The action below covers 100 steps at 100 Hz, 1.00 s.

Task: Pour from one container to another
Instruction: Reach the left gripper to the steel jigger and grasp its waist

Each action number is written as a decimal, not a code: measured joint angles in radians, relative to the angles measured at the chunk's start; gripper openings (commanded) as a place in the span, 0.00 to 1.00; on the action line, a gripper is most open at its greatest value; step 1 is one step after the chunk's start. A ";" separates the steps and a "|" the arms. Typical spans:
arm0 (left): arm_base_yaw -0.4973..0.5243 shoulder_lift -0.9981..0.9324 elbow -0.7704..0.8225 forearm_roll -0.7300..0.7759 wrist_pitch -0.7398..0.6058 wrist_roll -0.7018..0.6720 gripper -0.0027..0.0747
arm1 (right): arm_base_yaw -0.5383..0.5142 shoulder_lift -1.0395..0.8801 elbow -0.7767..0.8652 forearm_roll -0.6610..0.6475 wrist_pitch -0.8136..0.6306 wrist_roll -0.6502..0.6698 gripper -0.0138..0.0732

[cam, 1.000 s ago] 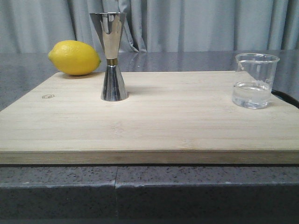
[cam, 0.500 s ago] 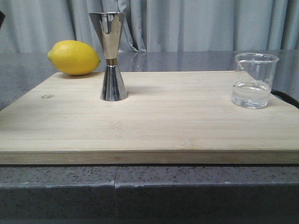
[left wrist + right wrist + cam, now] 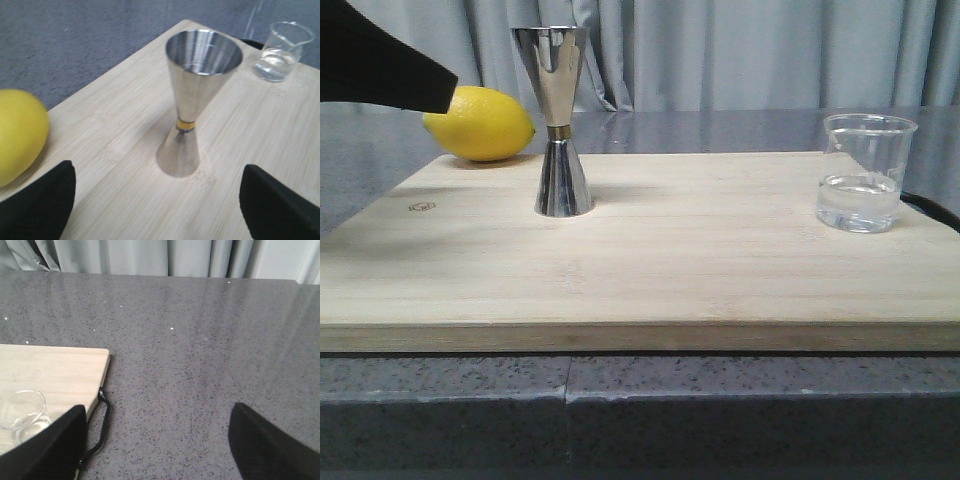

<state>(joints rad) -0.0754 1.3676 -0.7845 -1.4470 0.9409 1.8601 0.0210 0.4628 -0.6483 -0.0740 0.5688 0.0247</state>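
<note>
1. Step in hand, as I judge it: the approach, before any grasp. No pour has begun; the beaker (image 3: 867,172) stands upright on the cutting board (image 3: 650,260) with clear liquid in its lower part.
2. Left gripper (image 3: 157,200): jaws spread wide and empty, one finger (image 3: 42,202) on either side of the jigger (image 3: 556,120) in the left wrist view, clear of it. In the front view the left arm (image 3: 375,65) shows as a dark shape at the upper left, in front of the lemon (image 3: 485,125).
3. Right gripper (image 3: 155,447): jaws also wide apart, holding nothing, above bare counter (image 3: 200,340) just beyond the board's right edge. The beaker sits at the edge of that wrist view, not between the fingers.
4. Positions: the jigger is left of centre toward the far edge, upright on its smaller cone, wide mouth up. The beaker is near the board's right edge, well apart from the jigger. The lemon lies on the board at the far left.
5. Appearance: the beaker is thin clear glass with a pouring lip, roughly a third full. The jigger is polished steel with a gold band at the waist, tall on a narrow foot, so likely to tip.
6. Next move calls for, in my judgement: the right gripper centring on the beaker and closing gently, while the left steadies the jigger; then a slow tilt over the jigger's mouth.
</note>
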 measured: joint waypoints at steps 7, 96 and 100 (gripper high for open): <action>0.000 0.036 0.000 -0.046 0.050 0.068 0.83 | 0.000 0.000 0.000 0.000 0.000 0.000 0.77; -0.143 0.361 -0.101 -0.318 0.214 0.408 0.83 | 0.000 0.000 0.000 0.000 0.000 0.000 0.77; -0.155 0.375 -0.116 -0.322 0.214 0.408 0.83 | 0.000 0.000 0.000 0.000 0.000 0.000 0.77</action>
<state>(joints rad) -0.2307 1.7423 -0.9004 -1.7691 1.1553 2.2686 0.0210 0.4628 -0.6483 -0.0740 0.5688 0.0247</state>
